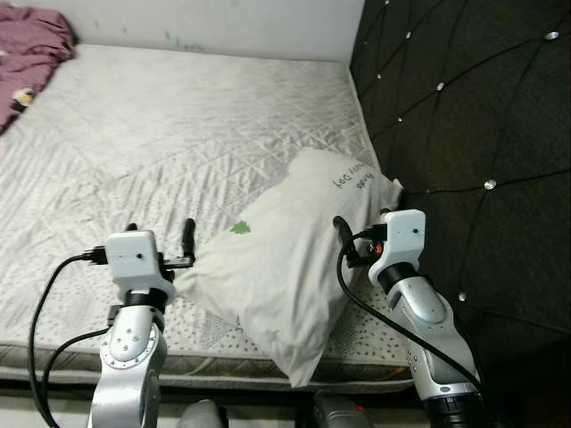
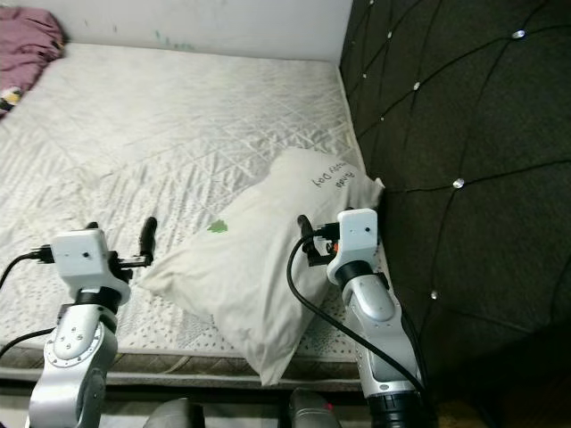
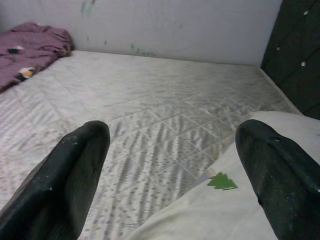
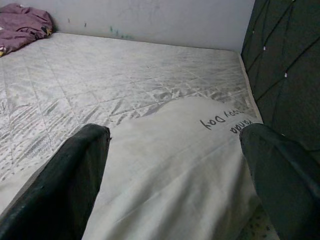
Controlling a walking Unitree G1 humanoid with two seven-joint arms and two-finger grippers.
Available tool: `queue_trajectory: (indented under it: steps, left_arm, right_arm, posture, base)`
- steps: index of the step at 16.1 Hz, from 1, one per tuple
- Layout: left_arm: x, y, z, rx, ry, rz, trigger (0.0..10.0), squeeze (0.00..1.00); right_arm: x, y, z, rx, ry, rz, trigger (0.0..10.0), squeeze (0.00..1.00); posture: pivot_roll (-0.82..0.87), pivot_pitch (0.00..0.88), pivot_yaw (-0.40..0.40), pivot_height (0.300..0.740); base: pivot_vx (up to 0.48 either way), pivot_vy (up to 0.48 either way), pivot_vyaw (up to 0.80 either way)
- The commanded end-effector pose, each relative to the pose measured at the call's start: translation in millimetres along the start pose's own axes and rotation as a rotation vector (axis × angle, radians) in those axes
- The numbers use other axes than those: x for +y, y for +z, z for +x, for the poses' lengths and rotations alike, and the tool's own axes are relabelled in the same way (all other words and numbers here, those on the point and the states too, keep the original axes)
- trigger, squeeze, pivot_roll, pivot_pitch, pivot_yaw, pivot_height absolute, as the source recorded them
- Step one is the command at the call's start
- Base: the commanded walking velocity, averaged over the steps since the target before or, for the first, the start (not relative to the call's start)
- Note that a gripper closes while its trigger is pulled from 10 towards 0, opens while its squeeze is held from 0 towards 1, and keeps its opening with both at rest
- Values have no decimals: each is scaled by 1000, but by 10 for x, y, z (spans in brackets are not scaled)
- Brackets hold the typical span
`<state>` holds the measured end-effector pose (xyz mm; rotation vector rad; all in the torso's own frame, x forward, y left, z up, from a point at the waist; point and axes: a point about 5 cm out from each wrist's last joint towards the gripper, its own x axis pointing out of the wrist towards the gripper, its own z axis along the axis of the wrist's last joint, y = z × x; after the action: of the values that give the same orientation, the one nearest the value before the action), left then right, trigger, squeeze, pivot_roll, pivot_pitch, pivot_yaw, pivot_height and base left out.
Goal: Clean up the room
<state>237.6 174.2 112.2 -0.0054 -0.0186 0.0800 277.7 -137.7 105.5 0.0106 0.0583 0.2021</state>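
Observation:
A white pillow (image 1: pixel 294 259) with a small green tree print (image 1: pixel 241 228) and dark handwriting lies on the bare quilted mattress (image 1: pixel 178 116), at its near right corner beside the headboard. My left gripper (image 1: pixel 161 234) hovers open just left of the pillow's edge, with the pillow corner (image 3: pixel 240 210) under one finger. Open as well, my right gripper (image 1: pixel 361 227) is held over the pillow's right side. Between its fingers the pillow (image 4: pixel 170 165) lies below. Neither gripper holds anything.
A black tufted headboard (image 1: pixel 464 116) rises along the right. A crumpled purple blanket (image 1: pixel 31 49) sits at the mattress's far left corner against the white wall (image 1: pixel 223 22). The mattress's near edge (image 1: pixel 223 357) runs just before my arms.

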Motion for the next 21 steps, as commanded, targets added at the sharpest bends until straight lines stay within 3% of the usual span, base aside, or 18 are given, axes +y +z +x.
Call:
queue_trajectory:
  steps: [1,9,21]
  left_arm:
    - [-16,4,9,7,-6,3,10000,0]
    - [-47,29,-24,12,4,-13,10000,0]
    - [-14,49,-14,1,18,-5,10000,0]
  right_arm:
    - [-37,40,-2,-10,-6,-17,10000,0]
    - [18,54,28,-10,13,-7,10000,0]
    - [20,13,65,20,31,-10,10000,0]
  posture:
    - [-41,67,-42,691]
    - [-37,83,-45,596]
    - [-27,79,-68,596]
  base:
    - [0,0,0]
    - [0,0,0]
    - [0,0,0]
